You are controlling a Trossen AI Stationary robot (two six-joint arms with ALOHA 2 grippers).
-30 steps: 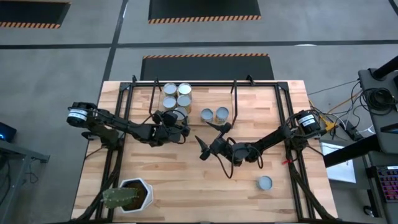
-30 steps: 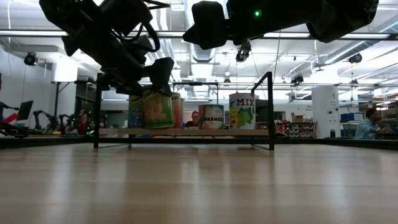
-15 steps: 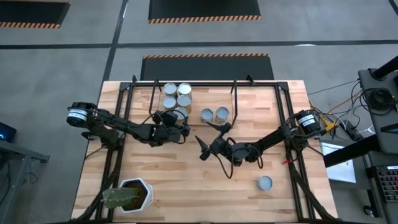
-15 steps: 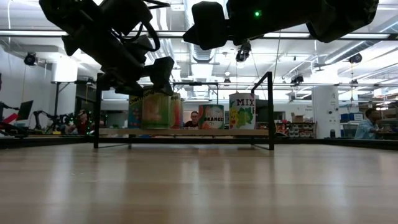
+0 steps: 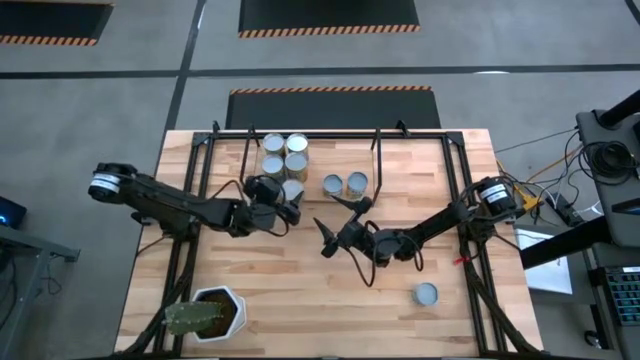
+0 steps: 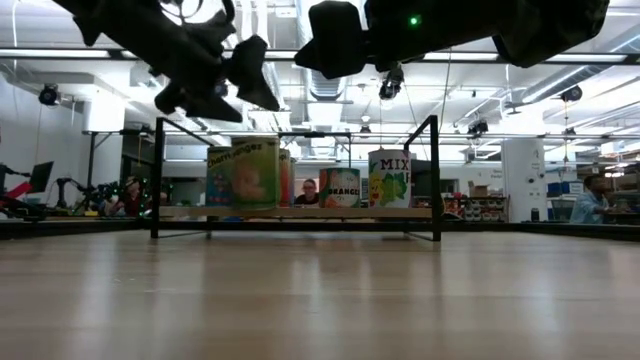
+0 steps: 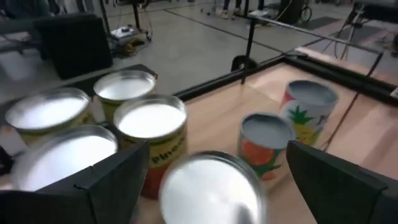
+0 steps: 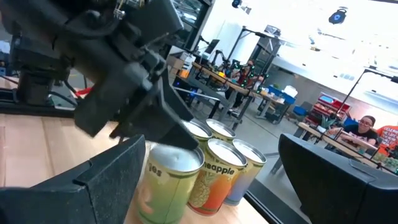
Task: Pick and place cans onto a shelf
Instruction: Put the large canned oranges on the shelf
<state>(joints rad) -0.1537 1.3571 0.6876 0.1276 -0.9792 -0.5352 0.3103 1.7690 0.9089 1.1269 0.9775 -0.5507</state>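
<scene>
The left gripper [image 6: 222, 85] is lifting off the green-labelled can [image 6: 241, 174] it was straddling a second ago, fingers spread and empty; that can is standing just below and beyond it on the shelf [image 6: 300, 212], joining four others [image 5: 283, 153]; two cans [image 5: 345, 184] are sitting apart, one can [image 5: 426, 293] waiting on the table; the right gripper [image 5: 326, 238] is hovering nearby, jaws wide, carrying nothing.

You see your left gripper [image 6: 232, 88] open above the green-labelled can [image 6: 244, 176] standing on the shelf [image 6: 300, 212].
</scene>
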